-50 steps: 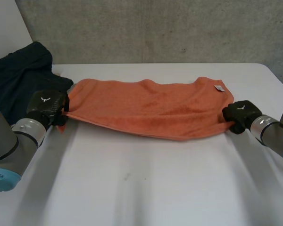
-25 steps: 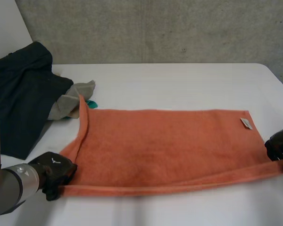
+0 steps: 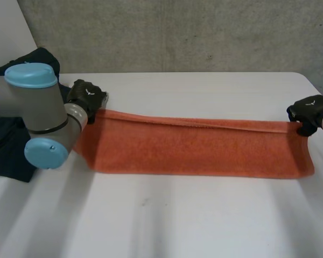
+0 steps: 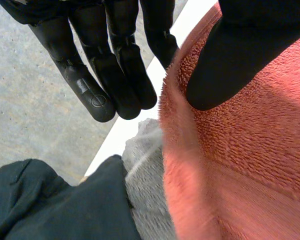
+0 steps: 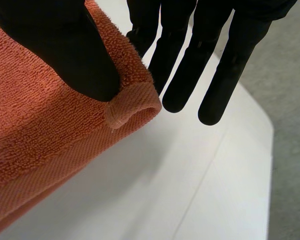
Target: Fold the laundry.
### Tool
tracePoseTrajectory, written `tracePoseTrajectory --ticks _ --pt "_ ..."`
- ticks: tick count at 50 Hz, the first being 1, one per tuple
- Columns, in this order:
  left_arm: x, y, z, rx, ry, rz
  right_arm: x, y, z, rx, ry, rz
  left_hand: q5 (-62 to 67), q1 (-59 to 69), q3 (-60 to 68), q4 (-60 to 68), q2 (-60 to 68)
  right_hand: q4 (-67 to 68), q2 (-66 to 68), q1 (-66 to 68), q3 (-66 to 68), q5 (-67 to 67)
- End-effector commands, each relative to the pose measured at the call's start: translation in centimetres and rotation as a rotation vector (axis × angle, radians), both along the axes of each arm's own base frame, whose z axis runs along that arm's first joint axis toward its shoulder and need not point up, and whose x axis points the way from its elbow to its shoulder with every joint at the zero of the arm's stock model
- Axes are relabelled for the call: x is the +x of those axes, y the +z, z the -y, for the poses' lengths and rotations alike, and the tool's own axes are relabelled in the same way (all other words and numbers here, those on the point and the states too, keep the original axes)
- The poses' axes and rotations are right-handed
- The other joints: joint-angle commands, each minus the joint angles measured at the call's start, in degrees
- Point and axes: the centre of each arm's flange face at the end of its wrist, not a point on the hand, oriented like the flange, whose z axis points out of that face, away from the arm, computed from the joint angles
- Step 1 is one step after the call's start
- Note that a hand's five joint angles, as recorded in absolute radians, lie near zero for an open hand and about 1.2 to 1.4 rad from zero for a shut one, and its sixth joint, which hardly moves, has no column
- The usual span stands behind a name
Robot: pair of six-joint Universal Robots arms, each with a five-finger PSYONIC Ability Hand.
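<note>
Across the desk [image 3: 204, 226], the orange towel [image 3: 199, 148] is lying folded lengthwise, left robot hand [image 3: 86, 97] and right robot hand [image 3: 307, 110] pinching its far corners.

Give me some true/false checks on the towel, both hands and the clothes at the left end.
1. The orange towel lies as a long strip across the table. True.
2. The left hand grips the towel's middle. False: it pinches the towel's corner at the left end.
3. The right hand pinches the corner at the other end, thumb on top. True.
4. The dark garment lies on top of the towel. False: it lies off the towel, beyond its left end.
5. A grey cloth lies beside the towel near the left hand. True.
</note>
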Motion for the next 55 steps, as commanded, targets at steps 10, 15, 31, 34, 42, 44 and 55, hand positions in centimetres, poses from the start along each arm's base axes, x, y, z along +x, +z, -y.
tracePoseTrajectory --ticks 10,15,31,34,42,44,55 --pt "-0.7 22.1 0.9 -0.694 -0.125 -0.490 -0.6 21.7 1.9 -0.899 -0.153 0.343 12.82 13.83 11.85 11.43 11.37 11.36 12.45 16.41 11.94 13.16" --pt "0.6 21.9 1.1 -0.624 -0.119 -0.533 -0.1 21.5 0.9 -0.776 -0.113 0.357 12.82 13.83 11.85 11.43 11.37 11.36 12.45 16.41 11.94 13.16" --pt "1.7 6.4 -1.1 -0.142 -0.067 -0.386 -0.3 10.0 -0.6 -0.324 -0.095 0.231 12.82 13.83 11.85 11.43 11.37 11.36 12.45 16.41 11.94 13.16" --pt "1.8 2.8 -2.4 -0.066 -0.078 -0.358 -0.8 6.6 -1.2 -0.215 -0.098 0.214 12.82 13.83 11.85 11.43 11.37 11.36 12.45 16.41 11.94 13.16" --pt "3.0 -5.2 -4.9 0.079 -0.062 -0.245 -3.2 -0.5 -1.9 -0.022 -0.122 0.143 12.82 13.83 11.85 11.43 11.37 11.36 12.45 16.41 11.94 13.16" --pt "3.1 -6.3 -5.2 0.096 -0.066 -0.226 -3.7 -1.1 -1.9 -0.003 -0.127 0.130 12.82 13.83 11.85 11.43 11.37 11.36 12.45 16.41 11.94 13.16" --pt "3.7 -8.3 -4.1 0.082 -0.062 -0.161 -4.4 -1.8 -2.0 0.032 -0.129 0.122 -0.42 0.58 -1.40 -1.81 -1.87 11.36 12.45 16.41 11.94 13.16"
